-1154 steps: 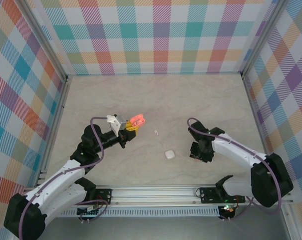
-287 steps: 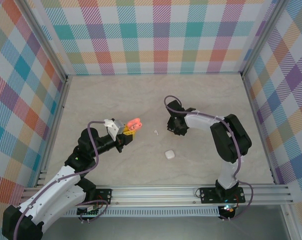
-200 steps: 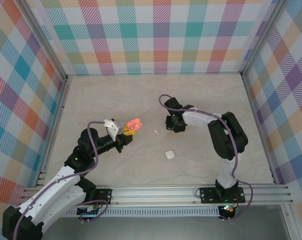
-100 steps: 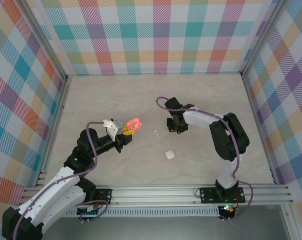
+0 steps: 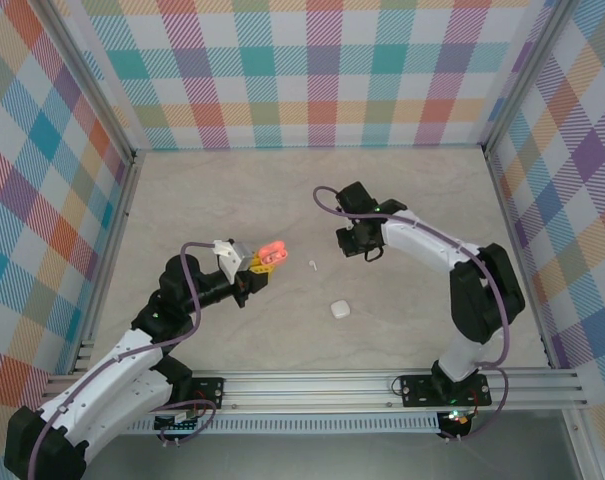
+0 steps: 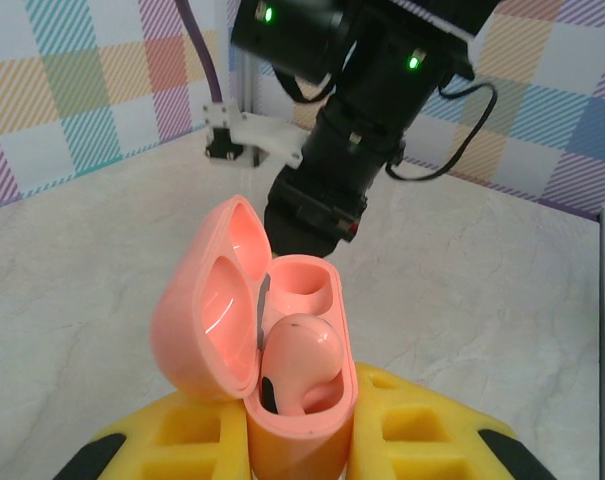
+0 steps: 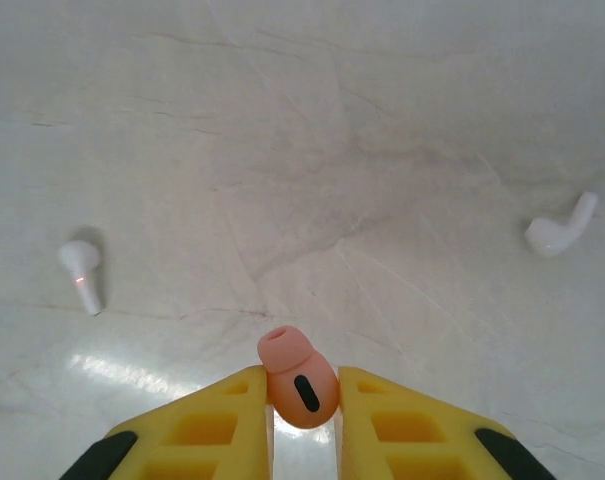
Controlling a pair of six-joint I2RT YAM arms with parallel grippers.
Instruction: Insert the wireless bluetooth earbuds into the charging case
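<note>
Elbow swung wide, your right pincer is clamped on a pink earbud; leftward, your left pincer grips the open pink case, its empty socket nearest the right arm.

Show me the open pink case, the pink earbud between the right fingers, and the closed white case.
open pink case [image 6: 302,440], left wrist view, front wall of its body.
pink earbud [image 7: 300,392], right wrist view, its rounded body.
closed white case [image 5: 338,310], top external view, its upper face.
</note>
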